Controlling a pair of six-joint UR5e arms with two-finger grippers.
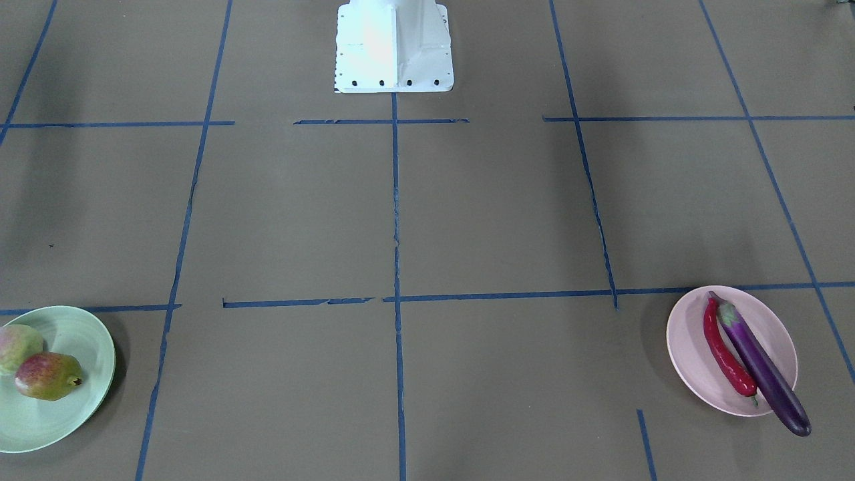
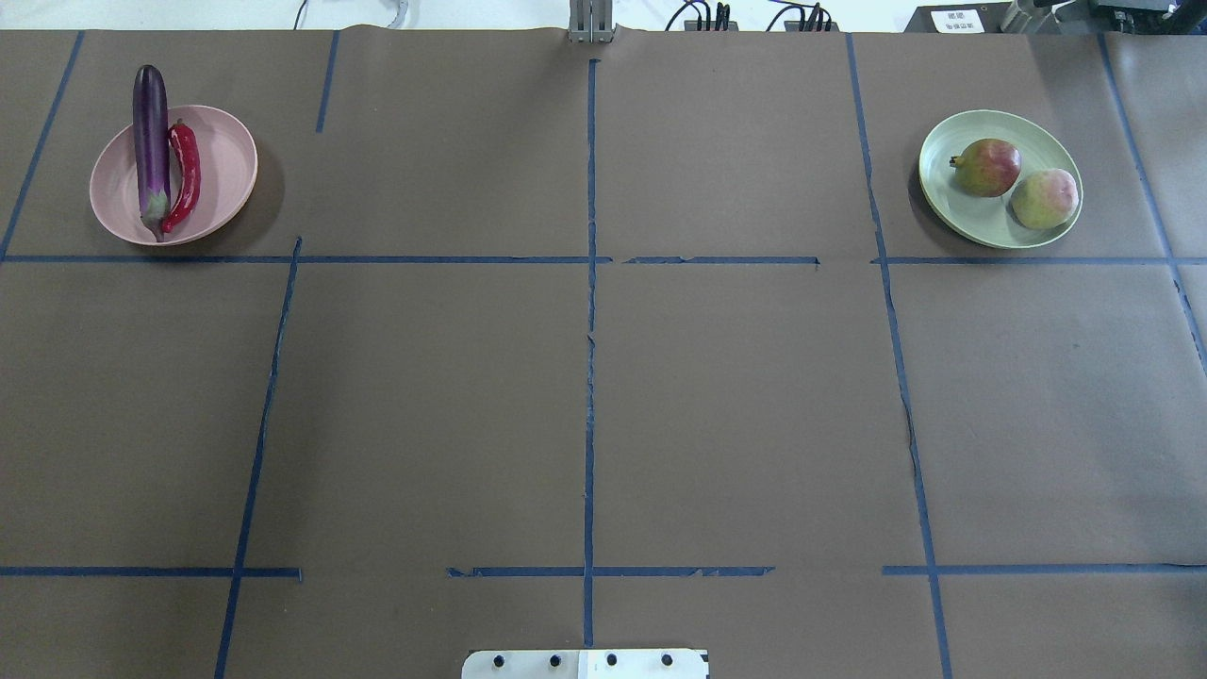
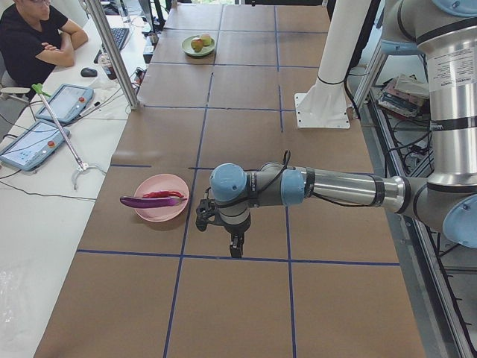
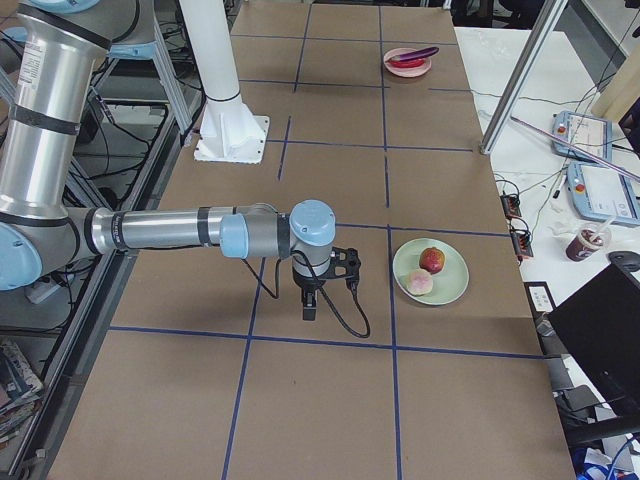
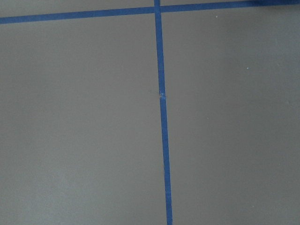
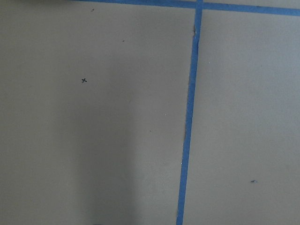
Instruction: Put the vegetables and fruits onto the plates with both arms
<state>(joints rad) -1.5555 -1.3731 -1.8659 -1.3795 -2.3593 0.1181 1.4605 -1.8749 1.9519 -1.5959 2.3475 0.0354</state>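
The purple eggplant (image 1: 761, 367) and the red chili pepper (image 1: 725, 354) lie side by side on the pink plate (image 1: 685, 347); the eggplant's end sticks out over the rim. They also show in the overhead view: eggplant (image 2: 150, 141), chili (image 2: 186, 174), plate (image 2: 226, 160). The red-yellow pomegranate-like fruit (image 2: 986, 167) and the pale green-pink fruit (image 2: 1045, 198) sit on the green plate (image 2: 981, 219). My left gripper (image 3: 235, 246) hangs over bare table beside the pink plate. My right gripper (image 4: 311, 305) hangs beside the green plate (image 4: 450, 285). I cannot tell whether either is open or shut.
The white base block (image 1: 394, 47) stands at the robot's edge of the table. Blue tape lines cross the brown table cover. Both wrist views show only cover and tape. A side table with tablets (image 3: 37, 142), a metal post (image 3: 112, 52) and a seated person (image 3: 30, 37) are beyond the far edge.
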